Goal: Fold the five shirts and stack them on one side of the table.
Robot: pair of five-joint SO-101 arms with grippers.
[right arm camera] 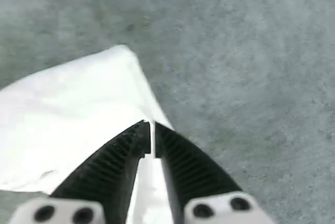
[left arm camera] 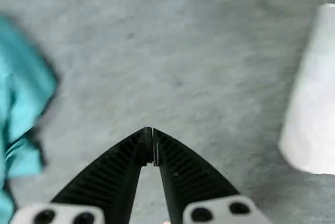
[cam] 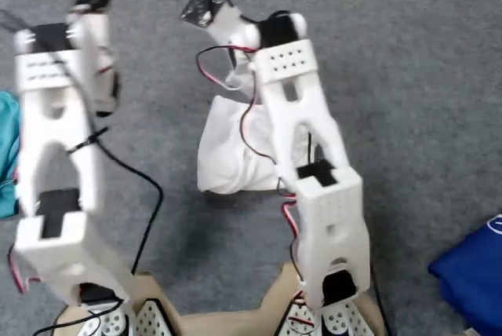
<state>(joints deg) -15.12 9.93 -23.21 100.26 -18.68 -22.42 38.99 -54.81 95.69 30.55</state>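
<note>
The right claw (right arm camera: 152, 130) is clenched, its two black fingers meeting tip to tip right at the edge of the white shirt (right arm camera: 68, 114). Whether any cloth is caught between them cannot be told. White fabric lies under the claw and spreads out to its left side as a folded, rumpled bundle. One corner of it points away, beyond the fingertips, onto the grey table (right arm camera: 251, 51). In the high view the white shirt (cam: 227, 155) sits between the two arms. It is somewhat wider from left to right than it is deep toward the far edge of the table, and the right arm crosses above it. The left claw (left arm camera: 148, 136) is also clenched, grasping nothing, and it hangs over bare grey mat. The teal shirt (left arm camera: 21, 109) lies crumpled off to this claw's left, near but apart from it. The white shirt (left arm camera: 314, 109) is well off to its right. Farther out, well to the right of the right claw, a blue shirt (cam: 471, 265) lies at the table's right edge.
</note>
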